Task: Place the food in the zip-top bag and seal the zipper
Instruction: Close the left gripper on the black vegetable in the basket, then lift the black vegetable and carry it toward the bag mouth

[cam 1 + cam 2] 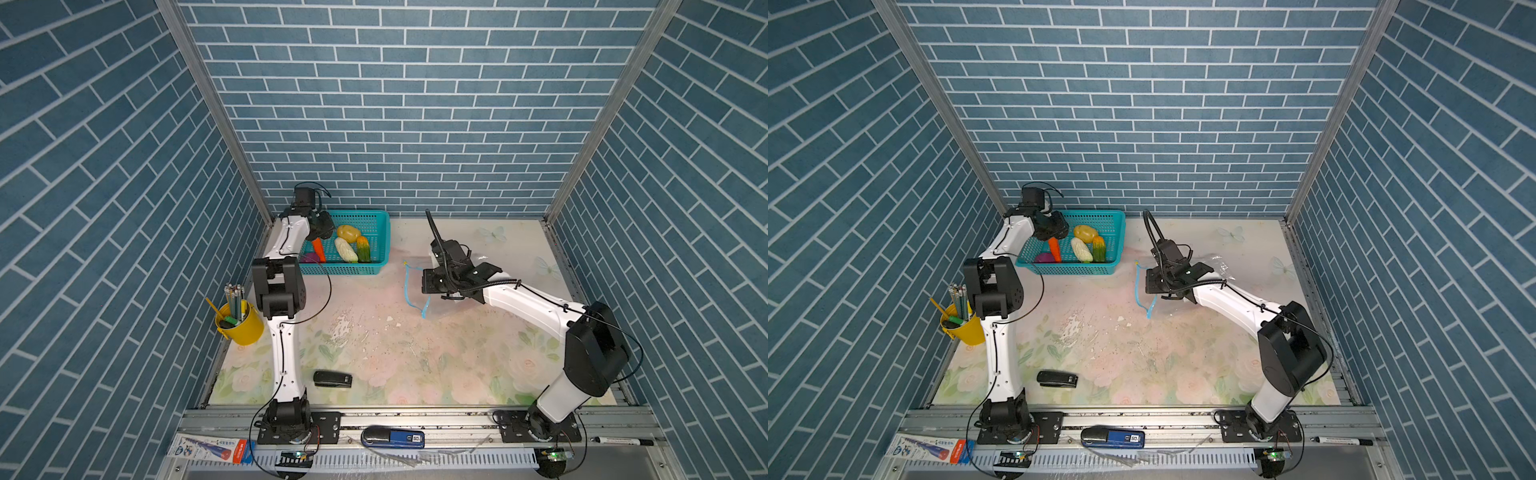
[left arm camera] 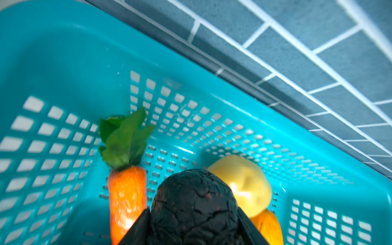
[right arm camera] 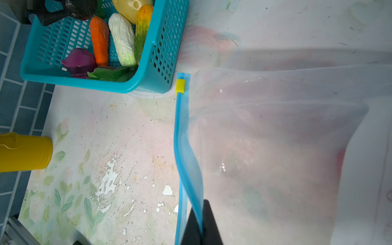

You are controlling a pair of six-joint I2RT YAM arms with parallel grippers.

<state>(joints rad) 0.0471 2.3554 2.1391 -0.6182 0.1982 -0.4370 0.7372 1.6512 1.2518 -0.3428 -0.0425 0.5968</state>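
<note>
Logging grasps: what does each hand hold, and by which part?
The left hand grips the dark avocado by its sides; the right hand pinches the zip-top bag by its blue zipper strip.

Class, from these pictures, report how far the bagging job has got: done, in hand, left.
Done: perhaps one piece; a red blur shows through the zip-top bag. In hand: the right gripper pinches the zipper strip, holding the mouth open; the left gripper holds the dark avocado over the basket. Left: carrot, potato, cabbage, onion, green-orange piece, then sliding the yellow slider shut.
</note>
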